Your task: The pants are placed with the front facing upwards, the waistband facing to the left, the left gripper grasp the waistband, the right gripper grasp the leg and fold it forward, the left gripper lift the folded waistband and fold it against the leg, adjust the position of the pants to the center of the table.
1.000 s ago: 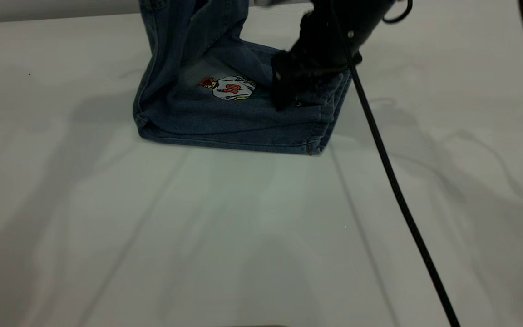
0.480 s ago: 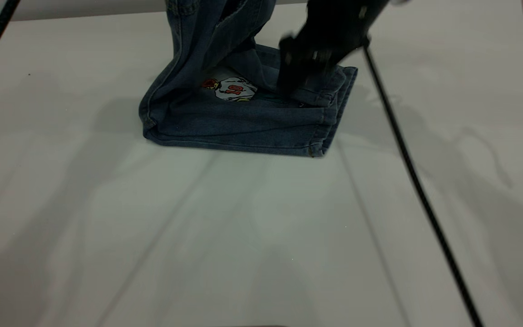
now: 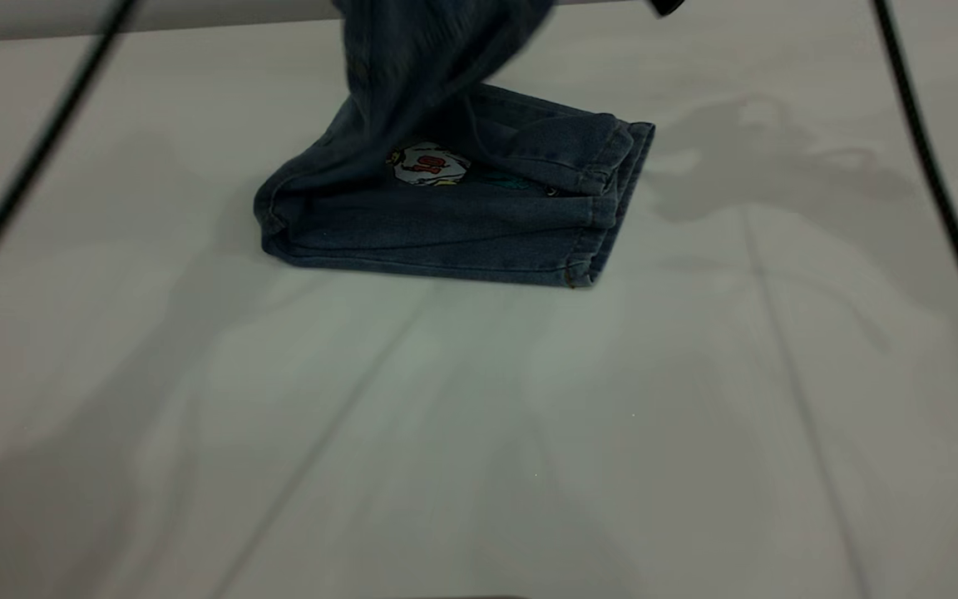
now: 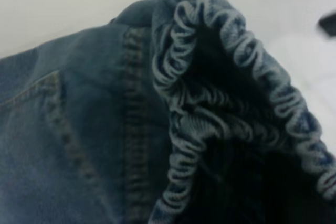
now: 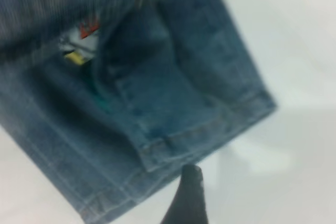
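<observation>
The blue denim pants point(image 3: 462, 216) lie folded on the white table point(image 3: 479, 433), with a small printed patch point(image 3: 427, 164) showing in the fold. Their upper part rises blurred out of the top of the exterior view. In the left wrist view the ruched waistband point(image 4: 210, 77) fills the picture right at my left gripper, which is buried in the dark cloth and holds it up. My right gripper point(image 3: 666, 7) only peeks in at the top edge. One of its fingers point(image 5: 186, 195) hangs above the table just off the leg hem point(image 5: 210, 129), holding nothing.
Two black cables cross the exterior view, one slanting at the left point(image 3: 30, 166) and one at the right point(image 3: 936, 183). Soft arm shadows lie on the tabletop around the pants.
The right gripper has let go of the leg end and risen out of the top of the view. The lifted waistband part has swung rightward over the folded legs. Both cables have shifted.
</observation>
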Action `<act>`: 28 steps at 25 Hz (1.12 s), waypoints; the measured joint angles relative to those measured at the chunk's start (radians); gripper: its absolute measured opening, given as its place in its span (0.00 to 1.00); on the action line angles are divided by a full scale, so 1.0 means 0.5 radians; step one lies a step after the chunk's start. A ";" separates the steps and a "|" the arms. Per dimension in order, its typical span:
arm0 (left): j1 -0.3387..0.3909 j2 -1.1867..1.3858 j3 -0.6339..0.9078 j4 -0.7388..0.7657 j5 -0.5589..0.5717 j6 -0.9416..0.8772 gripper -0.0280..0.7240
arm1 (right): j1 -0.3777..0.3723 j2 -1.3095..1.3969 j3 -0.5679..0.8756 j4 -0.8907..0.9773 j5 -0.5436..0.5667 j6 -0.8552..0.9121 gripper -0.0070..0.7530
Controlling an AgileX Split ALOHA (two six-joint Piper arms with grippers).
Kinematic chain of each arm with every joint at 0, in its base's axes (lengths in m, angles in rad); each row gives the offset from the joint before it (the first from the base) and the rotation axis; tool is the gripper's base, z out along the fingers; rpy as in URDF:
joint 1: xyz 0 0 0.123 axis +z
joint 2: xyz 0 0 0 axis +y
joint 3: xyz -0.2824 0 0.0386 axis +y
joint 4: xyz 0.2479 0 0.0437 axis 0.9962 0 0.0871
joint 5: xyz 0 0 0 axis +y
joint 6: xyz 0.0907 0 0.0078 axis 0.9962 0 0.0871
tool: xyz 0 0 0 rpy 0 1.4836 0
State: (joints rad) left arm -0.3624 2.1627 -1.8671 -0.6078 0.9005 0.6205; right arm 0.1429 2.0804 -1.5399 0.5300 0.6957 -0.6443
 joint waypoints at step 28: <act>-0.187 0.348 -0.661 0.504 0.478 -0.024 0.77 | -0.057 -0.360 0.000 0.067 0.074 0.049 0.77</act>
State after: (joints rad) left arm -0.4557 2.3367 -2.1974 -0.3556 1.1394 0.6087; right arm 0.1144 1.9002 -1.5399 0.5633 0.7326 -0.6200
